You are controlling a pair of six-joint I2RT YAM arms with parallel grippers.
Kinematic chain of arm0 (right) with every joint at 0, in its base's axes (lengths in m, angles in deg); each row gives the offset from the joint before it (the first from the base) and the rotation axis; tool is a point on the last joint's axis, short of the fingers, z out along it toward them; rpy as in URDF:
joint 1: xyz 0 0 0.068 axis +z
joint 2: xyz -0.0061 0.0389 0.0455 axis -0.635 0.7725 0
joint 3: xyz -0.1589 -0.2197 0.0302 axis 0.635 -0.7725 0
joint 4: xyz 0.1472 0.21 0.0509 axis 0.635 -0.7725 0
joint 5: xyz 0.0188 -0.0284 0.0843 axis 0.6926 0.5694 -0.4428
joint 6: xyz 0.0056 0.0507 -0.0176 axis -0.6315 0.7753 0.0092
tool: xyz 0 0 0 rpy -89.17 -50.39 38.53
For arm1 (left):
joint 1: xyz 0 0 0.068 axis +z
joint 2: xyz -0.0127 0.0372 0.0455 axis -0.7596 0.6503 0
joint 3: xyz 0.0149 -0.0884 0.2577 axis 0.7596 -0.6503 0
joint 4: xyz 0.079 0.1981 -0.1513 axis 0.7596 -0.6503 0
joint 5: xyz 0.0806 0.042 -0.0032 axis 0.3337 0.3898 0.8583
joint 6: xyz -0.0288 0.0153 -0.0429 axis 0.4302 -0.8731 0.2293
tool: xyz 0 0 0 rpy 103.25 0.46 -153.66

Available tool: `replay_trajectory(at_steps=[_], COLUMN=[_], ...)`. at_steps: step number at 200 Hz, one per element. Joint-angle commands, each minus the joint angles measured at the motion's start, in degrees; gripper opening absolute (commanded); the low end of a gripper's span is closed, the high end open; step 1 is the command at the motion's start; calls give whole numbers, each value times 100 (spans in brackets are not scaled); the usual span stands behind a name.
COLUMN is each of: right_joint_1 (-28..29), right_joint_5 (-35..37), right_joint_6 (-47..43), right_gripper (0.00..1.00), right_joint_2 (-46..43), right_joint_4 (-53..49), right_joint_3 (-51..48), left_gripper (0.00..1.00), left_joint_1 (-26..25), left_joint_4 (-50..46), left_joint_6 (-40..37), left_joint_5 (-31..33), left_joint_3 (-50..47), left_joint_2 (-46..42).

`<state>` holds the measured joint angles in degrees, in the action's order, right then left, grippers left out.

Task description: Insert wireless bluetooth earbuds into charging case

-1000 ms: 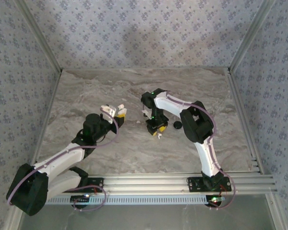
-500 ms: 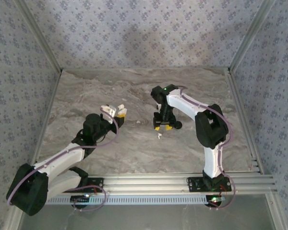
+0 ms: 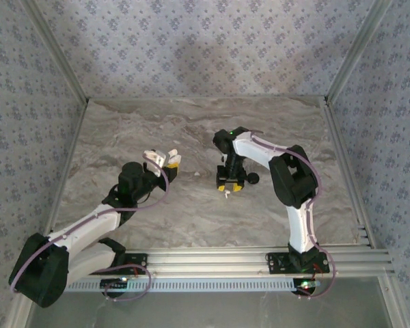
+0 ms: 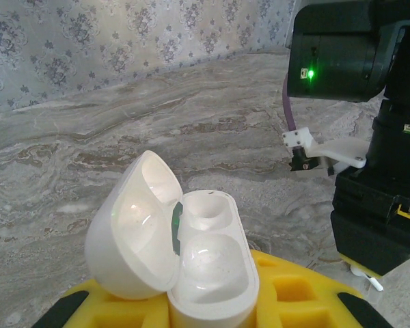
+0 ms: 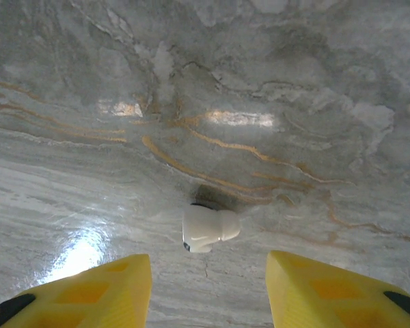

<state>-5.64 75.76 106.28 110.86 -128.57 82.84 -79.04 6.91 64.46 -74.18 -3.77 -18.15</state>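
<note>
My left gripper (image 3: pixel 165 160) is shut on the white charging case (image 4: pixel 208 270) and holds it above the table. The case's lid (image 4: pixel 133 236) is swung open to the left, and its two wells hold nothing. One small white earbud (image 5: pixel 208 229) lies on the marble. My right gripper (image 5: pixel 208 287) points straight down over it, open. Its yellow fingertips (image 5: pixel 96 287) stand either side of the earbud without touching it. From above, this earbud (image 3: pixel 227 194) shows just below the right gripper (image 3: pixel 230 186). Its stem (image 4: pixel 367 279) also pokes out under the right gripper (image 4: pixel 379 229) in the left wrist view.
A flat black round disc (image 3: pixel 253 178) lies just right of the right gripper. Aluminium rails (image 3: pixel 260 258) run along the near edge, and patterned walls close in the marble table (image 3: pixel 137 123) on three sides.
My right gripper shifted a little to the right, then settled back down over the earbud on the marble. The left arm and the open case have not moved.
</note>
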Motion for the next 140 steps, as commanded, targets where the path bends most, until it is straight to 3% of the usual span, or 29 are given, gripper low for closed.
replay_trajectory(at_steps=[1, 140], right_joint_1=[20, 6], right_joint_5=[-124, -118], right_joint_6=[52, 59], right_gripper=[48, 36], right_joint_2=[155, 169], right_joint_4=[66, 557], right_joint_3=[-113, -331], left_gripper=[13, 13], left_joint_1=[36, 41], left_joint_4=[33, 14], left_joint_6=[-17, -1], left_joint_5=[-84, -89], left_joint_3=[106, 106], left_joint_2=[-22, -29])
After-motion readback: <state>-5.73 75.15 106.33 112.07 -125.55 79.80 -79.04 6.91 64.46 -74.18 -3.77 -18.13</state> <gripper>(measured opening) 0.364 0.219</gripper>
